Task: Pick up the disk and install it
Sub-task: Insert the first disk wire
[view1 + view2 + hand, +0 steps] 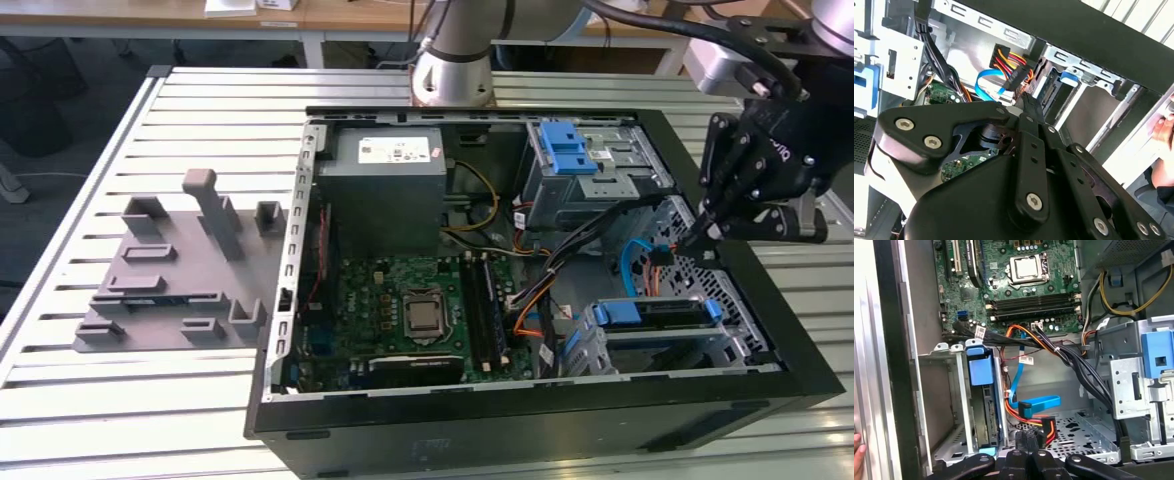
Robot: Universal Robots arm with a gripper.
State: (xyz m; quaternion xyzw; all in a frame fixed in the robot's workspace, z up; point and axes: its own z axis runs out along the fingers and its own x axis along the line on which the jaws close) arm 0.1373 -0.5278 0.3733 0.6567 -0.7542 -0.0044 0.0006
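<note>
Disk (654, 313) tucked on its edge inside metal cage (727, 350) at corner of case (534, 425), blue frame on top. Hand (697, 243) pressed together, pinching nothing, hanging by cables (1046, 426) near cage. Probably stiff, a bit heavy, smooth, easy to hurt if dropped. Best gripped by blue frame edges.

Disk (650, 313): blue plastic carrier, glossy; tool (699, 238): matt black metal; case (534, 425): matt black.
</note>
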